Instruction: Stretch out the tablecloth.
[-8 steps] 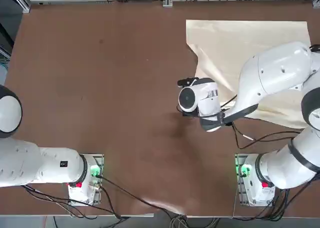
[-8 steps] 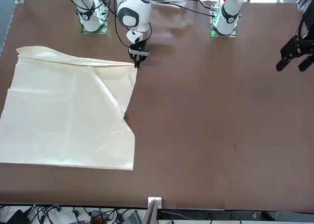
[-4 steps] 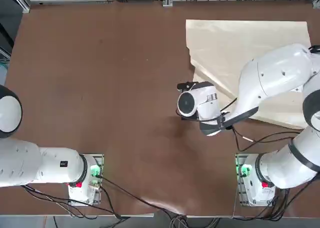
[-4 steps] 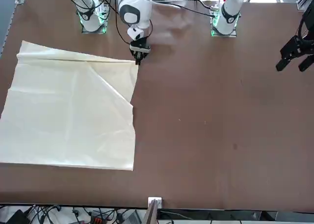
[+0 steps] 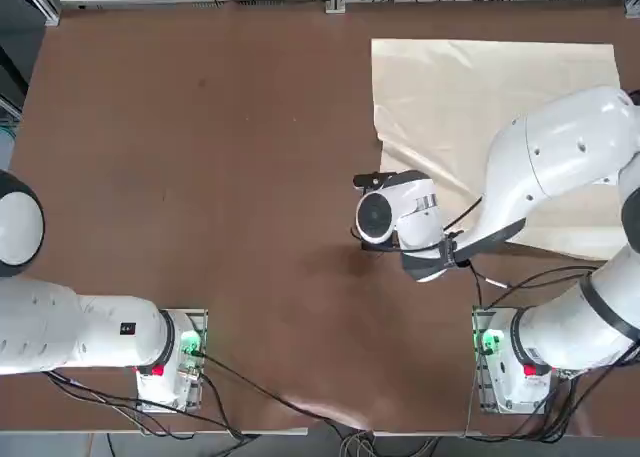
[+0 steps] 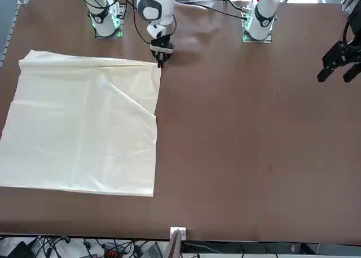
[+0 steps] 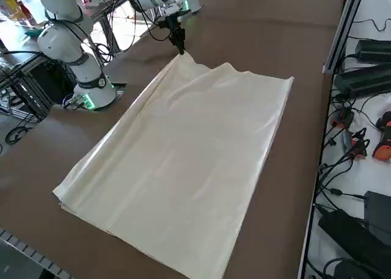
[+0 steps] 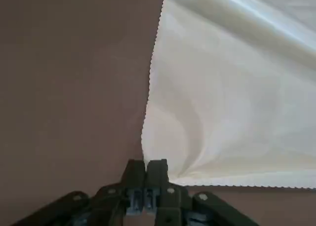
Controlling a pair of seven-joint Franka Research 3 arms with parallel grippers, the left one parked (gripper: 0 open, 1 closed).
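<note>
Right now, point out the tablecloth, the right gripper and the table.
tablecloth [image 6: 79,134]: front view, middle of the sheet.
right gripper [image 8: 145,172]: right wrist view, between the fingertips, shut on the tablecloth's corner.
table [image 5: 200,157]: top view, bare brown surface.

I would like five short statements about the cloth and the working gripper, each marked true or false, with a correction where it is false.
1. The right gripper is shut on a corner of the tablecloth. True.
2. The tablecloth covers the whole table. False: it covers only the part on the working arm's side.
3. A diagonal crease runs in from the held corner. True.
4. A cup stands on the tablecloth. False: nothing stands on it.
5. The gripper holds the tablecloth's far edge, away from the arms. False: it holds the corner nearer the arms' bases.
</note>
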